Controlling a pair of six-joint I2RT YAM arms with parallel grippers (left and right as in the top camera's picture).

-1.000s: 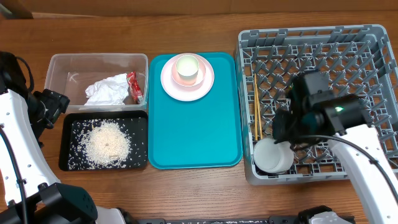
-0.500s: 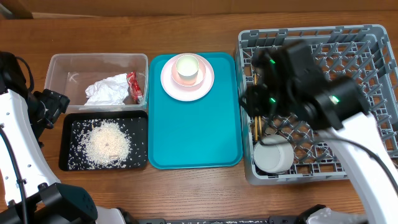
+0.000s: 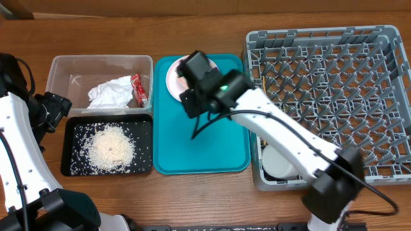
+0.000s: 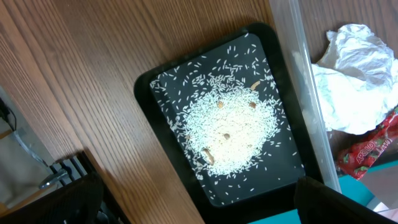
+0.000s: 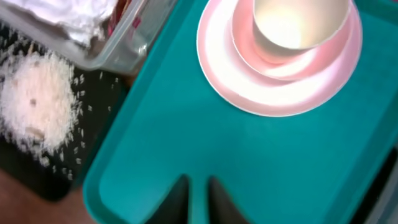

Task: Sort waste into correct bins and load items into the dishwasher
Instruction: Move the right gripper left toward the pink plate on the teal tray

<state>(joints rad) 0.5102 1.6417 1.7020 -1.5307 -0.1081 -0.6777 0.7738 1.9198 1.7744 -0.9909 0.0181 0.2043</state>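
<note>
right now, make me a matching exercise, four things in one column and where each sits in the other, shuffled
Things
1. napkin
2. rice
3. cup
4. bowl

Places
A. on the plate
B. in the rack
C. in the tub
D. in the black tray

Pairs: 1-C, 2-D, 3-A, 4-B
</note>
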